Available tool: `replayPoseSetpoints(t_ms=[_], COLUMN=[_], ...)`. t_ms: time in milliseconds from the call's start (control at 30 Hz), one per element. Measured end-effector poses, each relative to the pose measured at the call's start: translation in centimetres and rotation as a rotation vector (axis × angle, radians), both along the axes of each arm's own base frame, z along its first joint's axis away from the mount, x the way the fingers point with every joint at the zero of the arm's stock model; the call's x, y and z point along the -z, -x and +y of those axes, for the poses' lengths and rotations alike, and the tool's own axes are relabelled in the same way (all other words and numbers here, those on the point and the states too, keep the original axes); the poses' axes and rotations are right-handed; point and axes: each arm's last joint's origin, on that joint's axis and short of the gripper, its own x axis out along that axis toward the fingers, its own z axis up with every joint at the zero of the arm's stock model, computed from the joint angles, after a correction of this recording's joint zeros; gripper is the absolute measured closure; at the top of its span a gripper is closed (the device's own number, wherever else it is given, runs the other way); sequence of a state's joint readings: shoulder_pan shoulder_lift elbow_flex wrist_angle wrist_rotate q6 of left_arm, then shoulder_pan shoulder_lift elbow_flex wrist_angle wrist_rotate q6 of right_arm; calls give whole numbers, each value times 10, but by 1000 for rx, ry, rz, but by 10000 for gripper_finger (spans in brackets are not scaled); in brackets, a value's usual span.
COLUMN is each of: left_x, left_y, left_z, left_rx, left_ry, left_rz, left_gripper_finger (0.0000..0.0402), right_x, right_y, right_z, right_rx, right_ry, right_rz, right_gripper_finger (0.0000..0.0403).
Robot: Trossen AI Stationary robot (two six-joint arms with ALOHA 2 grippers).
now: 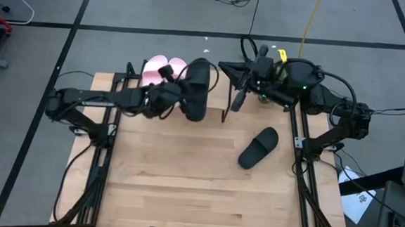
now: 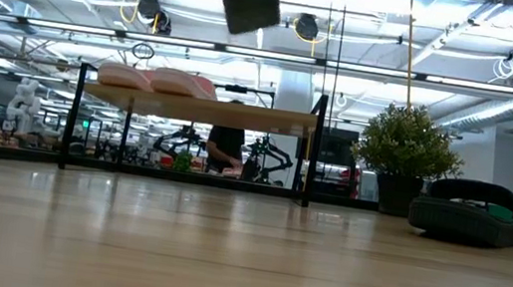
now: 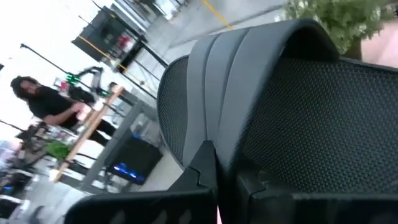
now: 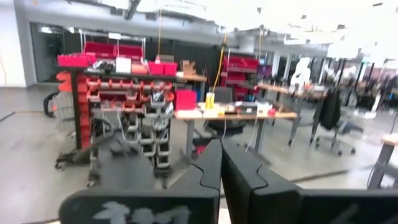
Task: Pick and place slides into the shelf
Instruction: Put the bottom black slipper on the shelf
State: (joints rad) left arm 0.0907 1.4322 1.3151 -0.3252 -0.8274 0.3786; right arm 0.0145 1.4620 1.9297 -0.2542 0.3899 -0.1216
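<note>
L gripper [image 1: 184, 97] jaws clenched on black slide [image 1: 198, 88] by its strap; light, squashy foam. R gripper [image 1: 237, 98] jaws closed, idle near shelf [image 2: 196, 107].

Floor: grey floor [image 1: 159, 12] crossed by dark tape lines, a yellow cable [image 1: 310, 21] trailing across it.
Ceiling: exposed pipes and bright strip lights [image 2: 436, 8].
Furniture: red storage racks [image 4: 118, 74], a cluttered workbench [image 4: 236, 112], office chairs [image 4: 333, 118].
Greenery: potted plant [image 2: 407, 145] on the tabletop [image 1: 184, 183].
People: one person [image 3: 43, 102] at a desk.
</note>
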Motion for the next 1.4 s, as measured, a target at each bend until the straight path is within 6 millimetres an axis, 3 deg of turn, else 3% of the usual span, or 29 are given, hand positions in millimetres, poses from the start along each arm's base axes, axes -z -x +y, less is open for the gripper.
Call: replayPoseSetpoints(t_ms=[367, 600, 933, 1400], left_x=[41, 58, 60, 66], left_y=[-29, -30, -20, -15], left_z=[48, 75, 98, 110], left_rx=[-4, -27, 11, 15], left_ry=[34, 69, 124, 162], left_rz=[116, 179, 197, 235], left_gripper_finger=[401, 402, 402, 402], right_x=[3, 10, 12, 13], right_y=[0, 0, 0, -1], right_z=[-11, -18, -18, -18], right_rx=[48, 70, 69, 68], right_ry=[55, 73, 73, 73], right_rz=[56, 134, 158, 154], right_gripper_finger=[403, 403, 403, 403])
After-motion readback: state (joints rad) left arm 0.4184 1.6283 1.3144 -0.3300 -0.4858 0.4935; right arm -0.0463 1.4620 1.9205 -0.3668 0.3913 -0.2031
